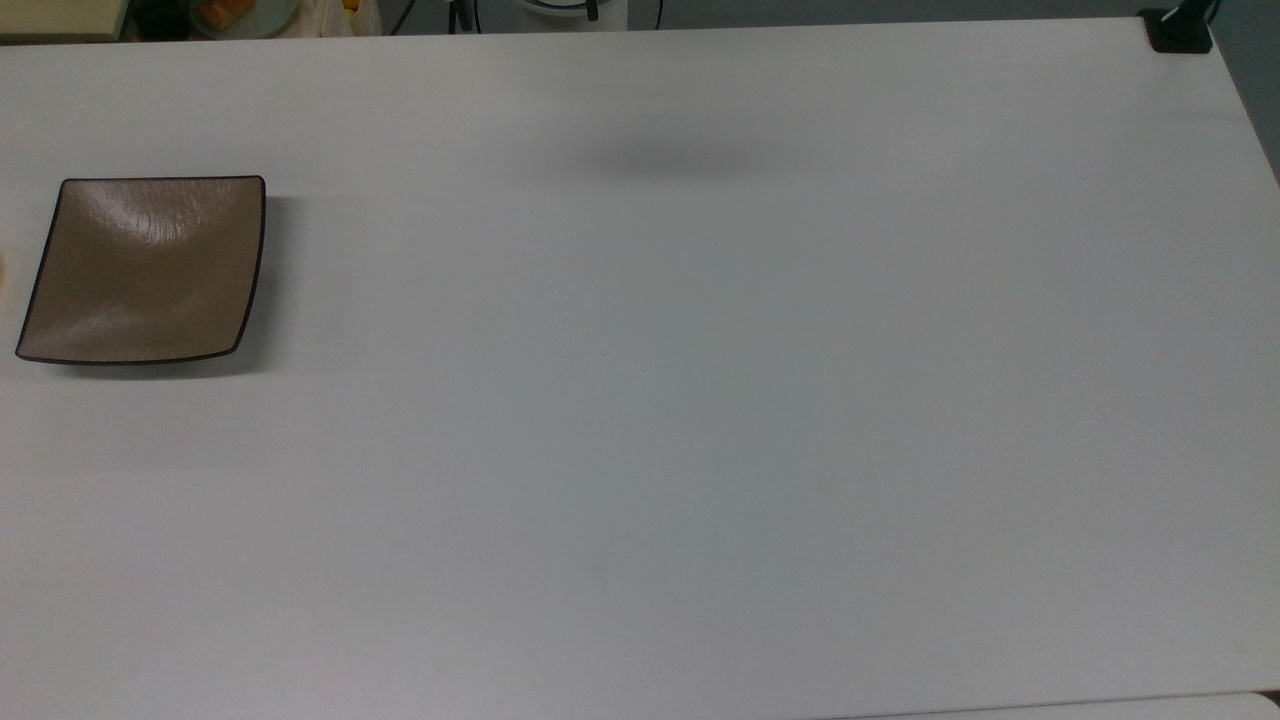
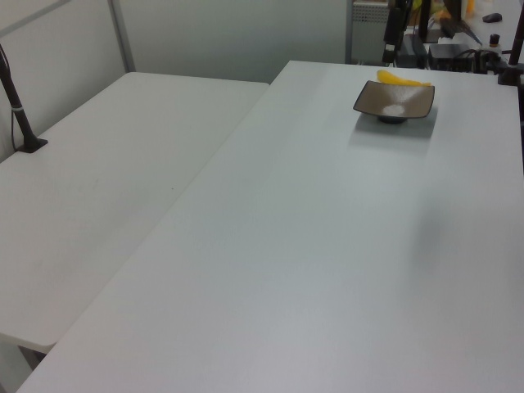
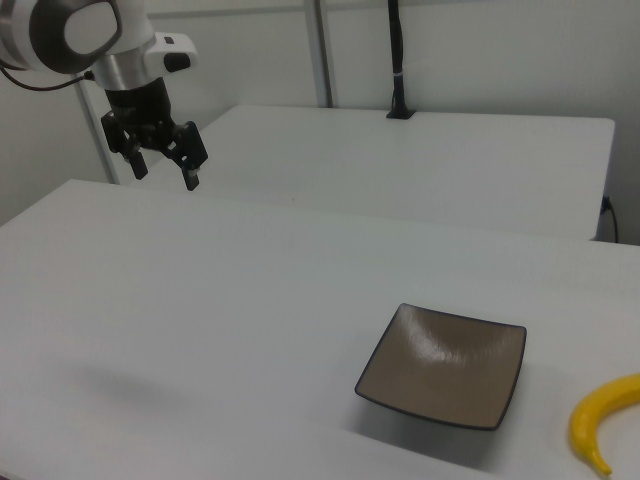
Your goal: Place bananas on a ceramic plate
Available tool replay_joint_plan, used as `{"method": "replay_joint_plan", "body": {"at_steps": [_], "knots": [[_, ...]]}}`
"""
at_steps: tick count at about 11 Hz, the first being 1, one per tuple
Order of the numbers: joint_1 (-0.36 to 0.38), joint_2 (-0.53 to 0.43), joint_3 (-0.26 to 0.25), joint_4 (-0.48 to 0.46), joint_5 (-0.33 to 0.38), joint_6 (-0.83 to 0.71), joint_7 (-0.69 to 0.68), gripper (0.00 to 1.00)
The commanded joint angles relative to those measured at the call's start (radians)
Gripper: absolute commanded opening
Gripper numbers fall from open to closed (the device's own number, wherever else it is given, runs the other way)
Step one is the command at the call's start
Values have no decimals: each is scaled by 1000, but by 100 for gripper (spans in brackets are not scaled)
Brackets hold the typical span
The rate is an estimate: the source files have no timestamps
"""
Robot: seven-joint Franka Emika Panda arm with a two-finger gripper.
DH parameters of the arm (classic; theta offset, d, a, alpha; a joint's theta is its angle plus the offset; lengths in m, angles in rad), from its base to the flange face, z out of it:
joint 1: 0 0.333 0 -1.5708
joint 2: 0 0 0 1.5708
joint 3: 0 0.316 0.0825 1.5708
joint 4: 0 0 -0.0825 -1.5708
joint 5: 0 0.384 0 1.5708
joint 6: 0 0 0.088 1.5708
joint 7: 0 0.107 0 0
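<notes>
The square tan-brown ceramic plate with its dark rim sits empty near the top view's left edge; it also shows in the left view, plate, and the right view, plate. A curved yellow banana lies on the table just right of the plate in the right view, apart from it. In the left view the banana peeks out behind the plate. My gripper hangs open and empty well above the table at the right view's upper left, far from both.
A second white table adjoins this one. Black posts are clamped at table edges: post, post, clamp. Equipment and clutter stand beyond the plate's end of the table.
</notes>
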Motion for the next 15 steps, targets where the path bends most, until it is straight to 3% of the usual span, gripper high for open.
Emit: {"method": "replay_joint_plan", "body": {"at_steps": [1, 7, 11, 15], "knots": [[15, -27, -12, -23, -1, 14, -11, 100], [7, -23, -14, -17, -1, 14, -9, 100], [-7, 2, -72, 21, 2, 28, -26, 100], [-151, 98, -74, 145, 12, 28, -24, 100]]}}
